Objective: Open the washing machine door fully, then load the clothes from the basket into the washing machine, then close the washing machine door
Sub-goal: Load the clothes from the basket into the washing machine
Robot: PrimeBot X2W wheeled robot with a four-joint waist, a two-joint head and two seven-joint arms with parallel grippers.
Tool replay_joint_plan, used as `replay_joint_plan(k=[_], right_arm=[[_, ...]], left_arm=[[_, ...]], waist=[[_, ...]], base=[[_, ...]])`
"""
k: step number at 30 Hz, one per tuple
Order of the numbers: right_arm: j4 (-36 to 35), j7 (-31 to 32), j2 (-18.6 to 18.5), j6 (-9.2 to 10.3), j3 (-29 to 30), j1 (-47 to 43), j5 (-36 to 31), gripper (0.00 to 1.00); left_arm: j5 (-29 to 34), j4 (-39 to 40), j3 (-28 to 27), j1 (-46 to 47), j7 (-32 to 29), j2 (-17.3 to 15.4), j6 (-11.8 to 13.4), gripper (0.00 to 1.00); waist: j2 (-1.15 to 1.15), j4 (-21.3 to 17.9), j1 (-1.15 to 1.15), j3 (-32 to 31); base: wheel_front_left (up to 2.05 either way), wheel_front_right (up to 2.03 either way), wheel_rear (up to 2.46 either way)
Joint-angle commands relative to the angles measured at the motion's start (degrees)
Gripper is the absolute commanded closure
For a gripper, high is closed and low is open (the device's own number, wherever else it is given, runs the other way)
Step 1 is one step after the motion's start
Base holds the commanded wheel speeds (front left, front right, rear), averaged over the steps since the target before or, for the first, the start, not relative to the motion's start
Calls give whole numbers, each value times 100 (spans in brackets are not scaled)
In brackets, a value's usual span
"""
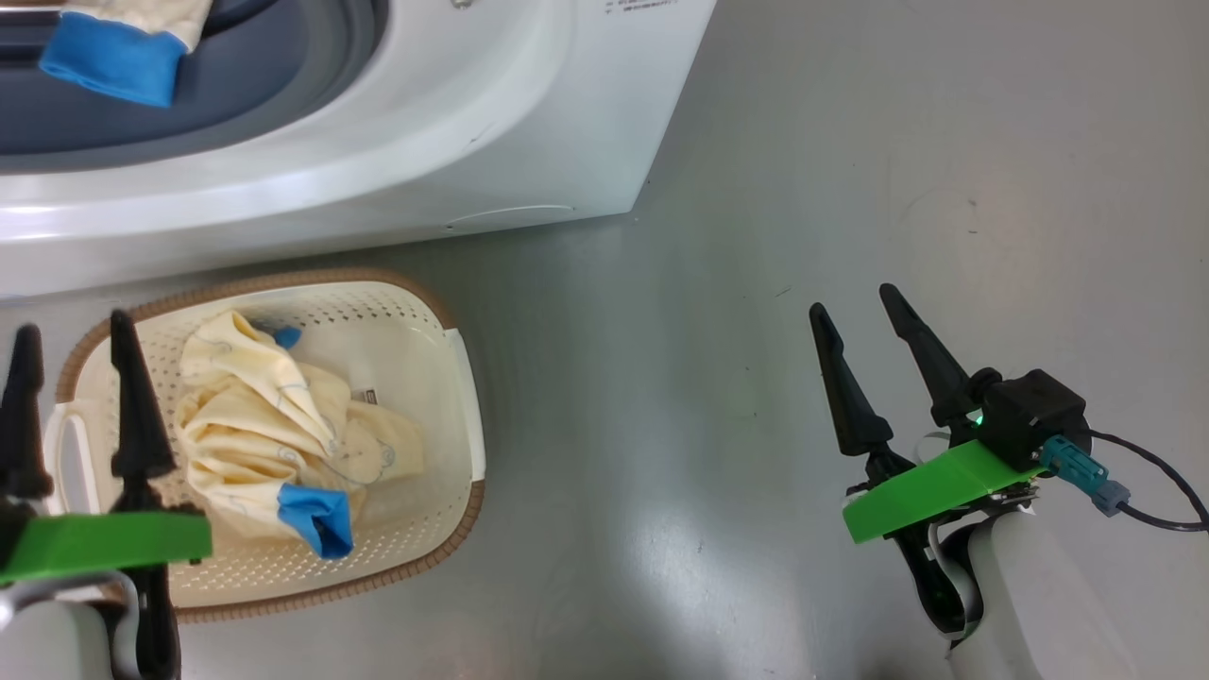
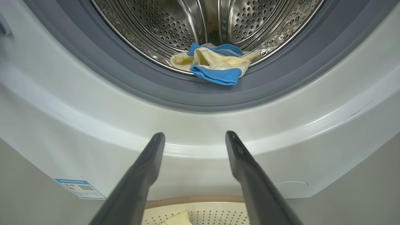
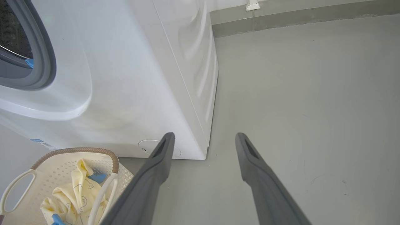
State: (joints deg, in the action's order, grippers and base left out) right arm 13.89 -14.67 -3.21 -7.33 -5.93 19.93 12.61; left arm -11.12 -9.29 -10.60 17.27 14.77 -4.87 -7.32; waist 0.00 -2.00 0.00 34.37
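- Head view, nearest: the left gripper stands above the near left end of the small cream-white perforated plastic basket with a brown woven-look rim; its two long dark fingers are spread apart with nothing between them
- The right gripper hangs over the bare grey floor, well apart from the basket, fingers likewise apart and empty; a thin black cable loops off its wrist towards the picture's edge
- Inside the basket a crumpled cream-yellow garment with bright blue trim fills the middle, leaving the perforated plastic bare along the left end and the far wall
- Between the basket's right rim and the right gripper the floor lies open, and this open strip runs on past the machine's corner
- The basket's far rim sits just beside the foot of the big white boxy washing machine; whether the two touch I cannot tell
- A shallow round flap and a small blue label sit low on the machine's front panel, the flap close to its corner
- Left wrist view, farther up: the white front bulges out below a wide grey-blue rubber seal around the mouth of the perforated steel drum
- A second cream-yellow garment lies at the drum's front lip, one blue cuff draped over onto the seal
- Right wrist view, farthest: beyond the machine's side panel the floor runs to a grey skirting strip at the wall
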Motion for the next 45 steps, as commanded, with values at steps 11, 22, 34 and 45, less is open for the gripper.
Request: replay_joint_plan(k=[11,22,34,45], right_arm=[[-77,-33,34,-16,-165,-94,-32,0],[-64,-33,34,-16,-175,-102,-30,0],[-78,-33,34,-16,-178,-110,-11,0],[-62,-33,34,-16,-203,-97,36,0]], left_arm=[[115,-140,-241,-604,23,-63,-16,0],[124,-285,-269,-899,23,-10,-16,0],[110,-242,-184,-771,23,-14,-16,0],[-193,-217,55,-160,23,-254,-16,0]], waist=[[0,-6,0,14],[0,-23,0,7],[0,-52,0,1],[0,-77,0,-13]], base=[[0,0,0],[0,0,0],[0,0,0],[0,0,0]])
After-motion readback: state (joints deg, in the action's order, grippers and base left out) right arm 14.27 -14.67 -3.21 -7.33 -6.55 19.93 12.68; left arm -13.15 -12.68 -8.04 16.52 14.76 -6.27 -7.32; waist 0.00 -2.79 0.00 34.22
